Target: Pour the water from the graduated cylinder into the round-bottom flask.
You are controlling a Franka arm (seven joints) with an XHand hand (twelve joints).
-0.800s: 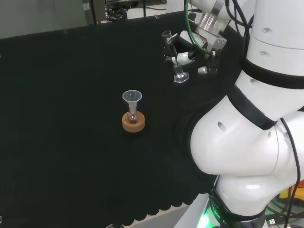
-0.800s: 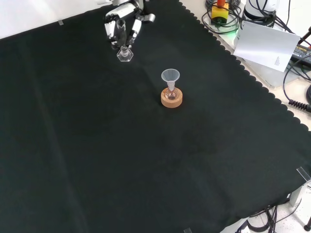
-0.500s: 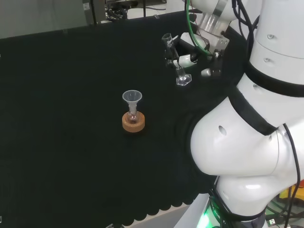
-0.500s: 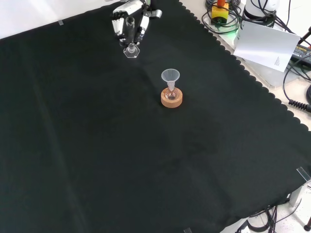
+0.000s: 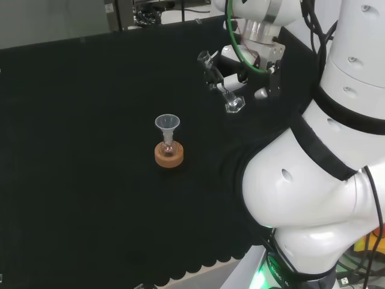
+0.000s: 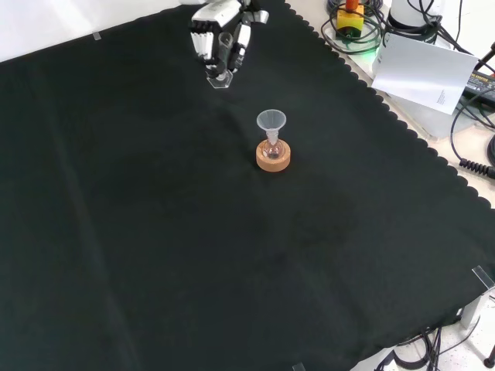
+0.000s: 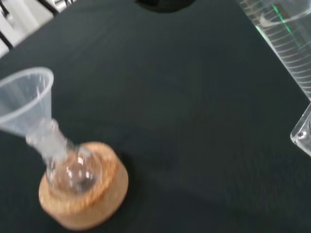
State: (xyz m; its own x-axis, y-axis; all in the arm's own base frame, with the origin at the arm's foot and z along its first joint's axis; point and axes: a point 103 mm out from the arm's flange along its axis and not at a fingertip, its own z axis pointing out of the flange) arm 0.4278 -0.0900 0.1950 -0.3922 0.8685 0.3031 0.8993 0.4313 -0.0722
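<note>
— lifted and tilted now: the cylinder point(image 5: 218, 88) has left the surface point(image 5: 90, 120) and leans; moments ago it was already in the air.

— and the robot hand point(image 6: 220, 40)?

— its fingers are curled round the cylinder, holding it in the air, to the right of the flask and farther back in the head view.

— where's the flask point(image 5: 168, 146)?

— on its cork ring point(image 5: 169, 156) mid-surface, a clear funnel point(image 5: 167, 126) in its neck. well apart from the cylinder. the wrist view shows a water line inside the cylinder point(image 7: 284, 43).
</note>
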